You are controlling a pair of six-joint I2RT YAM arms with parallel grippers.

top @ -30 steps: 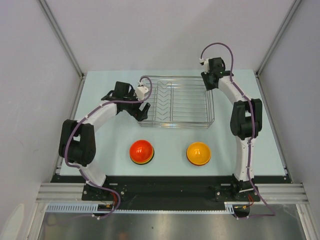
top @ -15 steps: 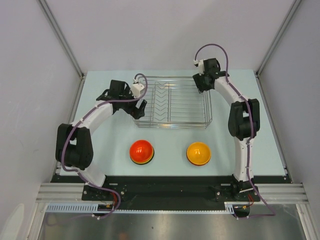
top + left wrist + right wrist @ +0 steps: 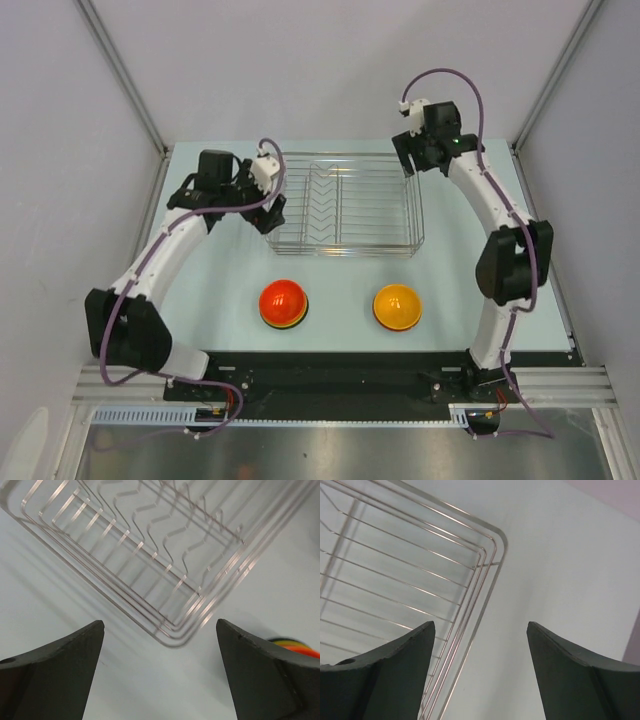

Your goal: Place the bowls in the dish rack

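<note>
Both arms arced outward, wrists reaching the dish rack (image 3: pixel 370 215). Left claw (image 3: pixel 160 675) stood wide apart above its near-left corner; right claw (image 3: pixel 480 672) apart above far-right corner.

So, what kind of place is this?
Probably a robot test cell, not a kitchen: grey walls enclose a pale table, a left arm and right arm are bolted at its near edge, and it holds a dish rack, red bowl and orange bowl.
</note>
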